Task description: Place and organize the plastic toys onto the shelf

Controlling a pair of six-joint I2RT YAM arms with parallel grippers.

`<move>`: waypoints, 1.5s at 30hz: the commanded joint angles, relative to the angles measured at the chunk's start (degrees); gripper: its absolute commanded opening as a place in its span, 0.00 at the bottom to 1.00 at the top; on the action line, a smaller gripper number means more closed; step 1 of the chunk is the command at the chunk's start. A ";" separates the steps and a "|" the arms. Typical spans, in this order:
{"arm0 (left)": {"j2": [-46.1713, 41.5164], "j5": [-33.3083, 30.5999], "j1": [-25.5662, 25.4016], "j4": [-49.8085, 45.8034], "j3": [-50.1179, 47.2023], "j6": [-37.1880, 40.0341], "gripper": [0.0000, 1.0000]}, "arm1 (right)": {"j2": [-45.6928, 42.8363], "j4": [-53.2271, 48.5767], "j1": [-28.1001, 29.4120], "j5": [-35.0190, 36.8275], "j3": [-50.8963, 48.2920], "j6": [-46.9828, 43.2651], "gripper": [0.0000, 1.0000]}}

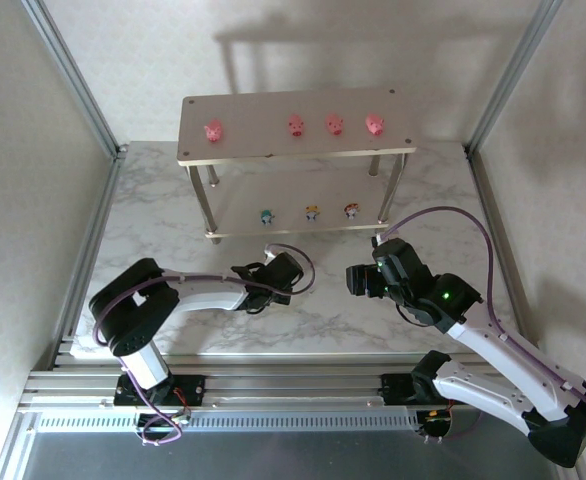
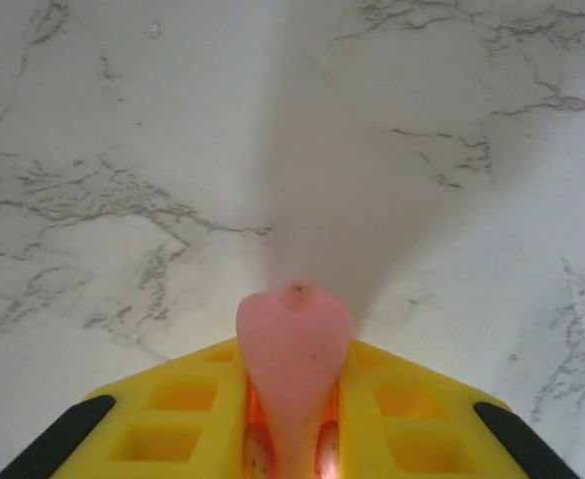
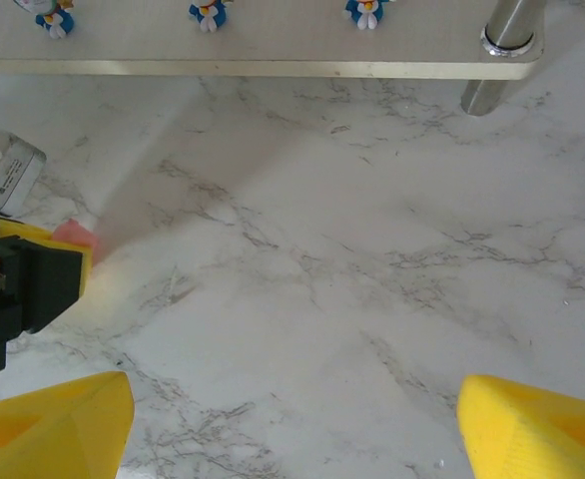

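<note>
Grip: left gripper (image 2: 292, 454) is clamped on a pink pig (image 2: 292, 339), with a yellow finger pressed to each flank. We judge the toy secure enough to carry.
Pig's whereabouts: low over the marble tabletop (image 1: 163, 230), in front of the shelf (image 1: 253, 135) and not on it yet.
Top tier: four pink pigs (image 1: 334, 124) stand in a row, with a wider gap after the leftmost one. We take that gap for the slot our held pig belongs in.
Lower tier: three small figurines (image 1: 312, 212) line up apart from the pigs, so the toys are sorted by kind.
Other arm: right gripper (image 3: 292, 419) has its jaws wide apart and holds nothing. It hangs in front of the lower tier, which we think keeps it clear of the left arm's path.
Progress: seven toys shelved, one in hand.
</note>
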 commanded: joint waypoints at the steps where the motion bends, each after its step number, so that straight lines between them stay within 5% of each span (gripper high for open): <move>1: -2.79 -0.88 0.64 -2.38 -0.15 1.04 0.22 | -0.22 0.58 -0.42 0.43 -0.54 -0.18 0.85; 10: -13.43 -3.15 0.68 -15.65 11.34 4.56 0.22 | -0.08 1.71 -0.50 0.34 -0.24 -0.10 0.84; 18: -20.04 -7.34 3.03 -20.75 31.91 12.17 0.23 | 2.87 4.88 -0.49 -0.82 1.83 -1.42 0.84; 32: -5.65 0.92 17.20 -25.11 64.69 19.96 0.24 | 8.47 11.40 -0.57 -4.27 5.79 -2.67 0.84; 45: 6.86 2.03 19.94 -31.58 77.85 19.15 0.24 | 10.55 13.32 -0.49 -5.79 8.25 -3.21 0.84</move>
